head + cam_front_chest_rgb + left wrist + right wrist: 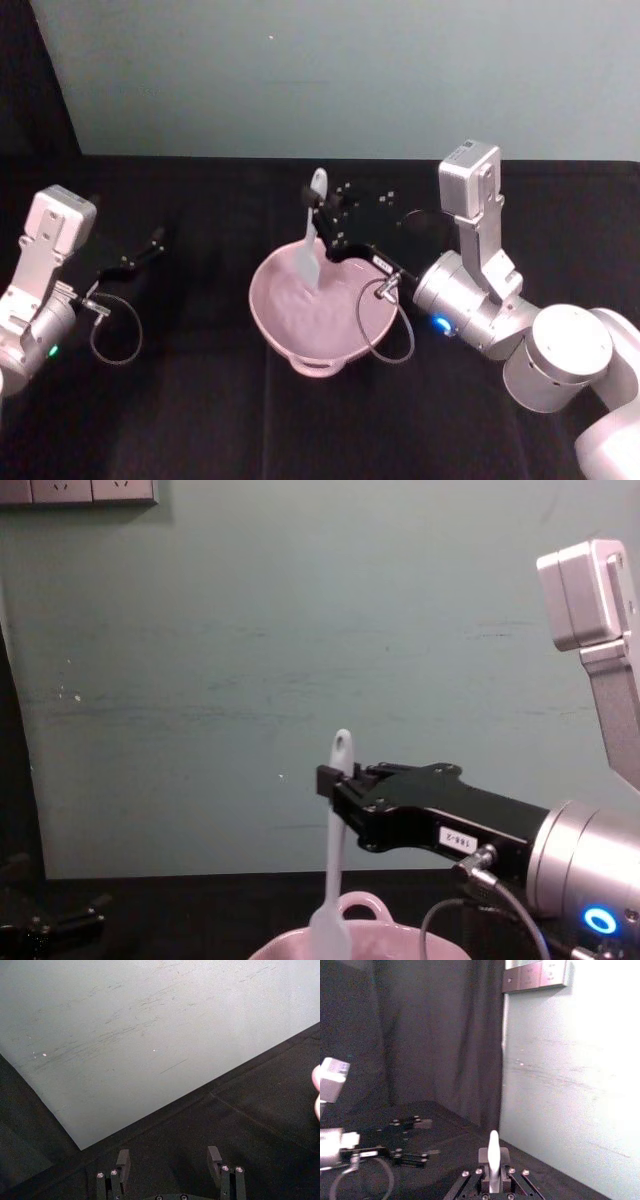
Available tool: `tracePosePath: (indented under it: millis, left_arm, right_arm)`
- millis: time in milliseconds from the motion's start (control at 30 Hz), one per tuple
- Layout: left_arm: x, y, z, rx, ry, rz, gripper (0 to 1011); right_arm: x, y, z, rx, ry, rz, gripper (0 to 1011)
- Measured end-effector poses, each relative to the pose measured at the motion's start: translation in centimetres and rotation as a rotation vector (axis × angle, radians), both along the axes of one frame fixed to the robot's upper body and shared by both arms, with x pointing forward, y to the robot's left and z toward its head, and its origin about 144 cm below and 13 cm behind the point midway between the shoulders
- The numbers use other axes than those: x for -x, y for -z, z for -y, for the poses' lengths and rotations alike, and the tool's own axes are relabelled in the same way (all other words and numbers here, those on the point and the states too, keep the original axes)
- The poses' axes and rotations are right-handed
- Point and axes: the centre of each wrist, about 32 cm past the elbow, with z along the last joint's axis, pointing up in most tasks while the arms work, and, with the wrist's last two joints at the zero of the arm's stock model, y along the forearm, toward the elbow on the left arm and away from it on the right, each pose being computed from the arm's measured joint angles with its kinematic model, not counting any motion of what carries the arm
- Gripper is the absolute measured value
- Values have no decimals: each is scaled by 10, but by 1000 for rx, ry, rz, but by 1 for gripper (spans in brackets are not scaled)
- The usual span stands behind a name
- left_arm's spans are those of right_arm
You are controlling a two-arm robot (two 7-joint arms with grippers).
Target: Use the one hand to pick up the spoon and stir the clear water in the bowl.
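Nearest the head camera is my right arm (555, 370), its silver-and-white joints filling the lower right corner and reaching inward over the black table (200, 420).

Far left: my left arm (35, 290) rests at the table's left edge, with a loop of cable (115, 335) hanging beside it. The left gripper (150, 245) points toward the pale wall (330, 70). In the left wrist view the left gripper (169, 1162) has its fingers (122, 1160) spread apart with nothing between them, above bare black cloth.

Centre: the bowl (258, 298), pale pink and wide, sits on the table directly before me, with a loop handle (315, 367) on its near rim. In the chest view the bowl (290, 945) shows at the lower edge.

Centre, above the bowl: the spoon (312, 235) stands nearly upright, slightly tilted. The holed end of its handle is uppermost and its head is lowered inside the bowl's rim. Whether the head touches the bottom I cannot tell. In the chest view the spoon (335, 840) rises against the wall.

Centre right: the right gripper (322, 218) is clamped on the spoon's handle below the hole, approaching from the right at a level above the bowl. The chest view shows the right gripper (335, 783) as a black body bearing a white label (455, 837). In the right wrist view the spoon (493, 1155) stands pinched between the fingers of the right gripper (493, 1170).
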Motion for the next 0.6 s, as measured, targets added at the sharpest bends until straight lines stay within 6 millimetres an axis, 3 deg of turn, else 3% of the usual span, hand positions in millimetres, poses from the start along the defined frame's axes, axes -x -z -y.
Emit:
tracePosePath:
  millis: [300,600]
  left_arm:
    - [0,0,0,0,0,0,1011]
    - [0,0,0,0,0,0,1011]
  right_arm:
    - [-2,-1,15,25,53,18,125]
    - [15,-3,32,43,61,8,125]
